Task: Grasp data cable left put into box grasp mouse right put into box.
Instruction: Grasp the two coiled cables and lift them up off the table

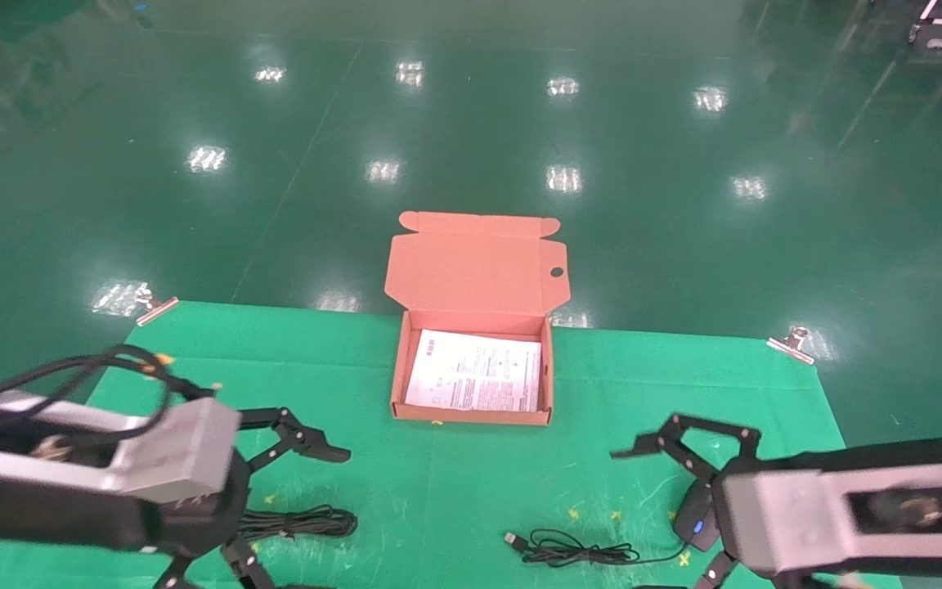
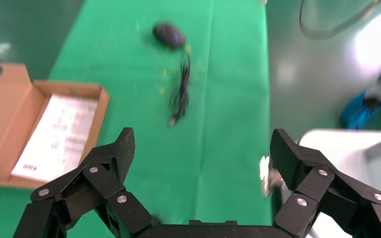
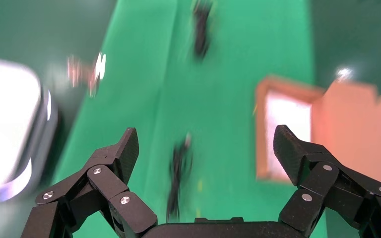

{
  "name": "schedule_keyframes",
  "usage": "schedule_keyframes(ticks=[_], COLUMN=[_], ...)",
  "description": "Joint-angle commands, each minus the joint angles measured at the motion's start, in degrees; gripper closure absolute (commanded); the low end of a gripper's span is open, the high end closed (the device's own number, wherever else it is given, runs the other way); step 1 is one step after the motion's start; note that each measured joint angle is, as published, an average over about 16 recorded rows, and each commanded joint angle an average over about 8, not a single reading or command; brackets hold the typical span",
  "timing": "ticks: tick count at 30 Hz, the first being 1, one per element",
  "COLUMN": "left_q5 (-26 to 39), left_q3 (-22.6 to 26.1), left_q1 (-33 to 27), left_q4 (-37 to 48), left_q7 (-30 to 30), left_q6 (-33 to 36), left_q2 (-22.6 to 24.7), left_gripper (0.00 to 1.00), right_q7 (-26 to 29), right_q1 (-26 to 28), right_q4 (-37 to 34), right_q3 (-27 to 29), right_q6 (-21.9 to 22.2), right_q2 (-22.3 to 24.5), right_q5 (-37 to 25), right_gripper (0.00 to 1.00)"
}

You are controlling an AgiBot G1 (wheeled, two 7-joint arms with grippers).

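With both items ungrasped, the left gripper (image 1: pixel 275 507), jaws wide, is poised over the thin black bundled data cable (image 1: pixel 299 521) on the green counter (image 1: pixel 455 483); lowering and closing seem called for next.

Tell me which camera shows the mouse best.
The left wrist view: the mouse lies unobstructed on the green cloth. In the head view the right end effector partly hides it. The right wrist view doesn't show it.

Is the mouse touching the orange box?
Apart. In the head view the mouse lies near the table's front by the right gripper, with bare green cloth between it and the box.
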Motion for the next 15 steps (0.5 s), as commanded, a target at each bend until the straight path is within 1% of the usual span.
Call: schedule_keyframes(ticks=[1,5,8,11,15], left_q5=[3.6,13.0,19.2,24.3,30.2], left_q3=[2.3,6.6,9.2,11.3,13.8], left_q1=[-2.2,-4.9,-5.6,-5.3,-4.3], left_q4=[0.2,0.3,0.6,1.5,3.4], left_q7=[0.3,1.4,1.6,1.1,-0.1], left_q6=[0.0,-1.5,-3.2,-5.1,-7.6], left_q2=[1.1,4.7,7.5,10.0,12.8], left_gripper=[0.00,0.00,0.00,0.00,0.00], right_q7=[-2.0,-3.9,-4.1,-3.6,-2.4], right_q1=[1.7,3.0,3.2,3.0,2.2], right_q4=[0.2,0.1,-0.3,-0.8,-2.0], right_q3=[-2.1,-5.6,-7.5,-9.0,-10.5], right_q6=[-0.1,2.0,4.3,6.5,9.1], right_q2=[-0.9,-3.5,-5.5,-7.2,-9.3], right_q5=[-4.9,-14.2,-20.1,-24.7,-29.3], right_gripper=[0.00,0.00,0.00,0.00,0.00])
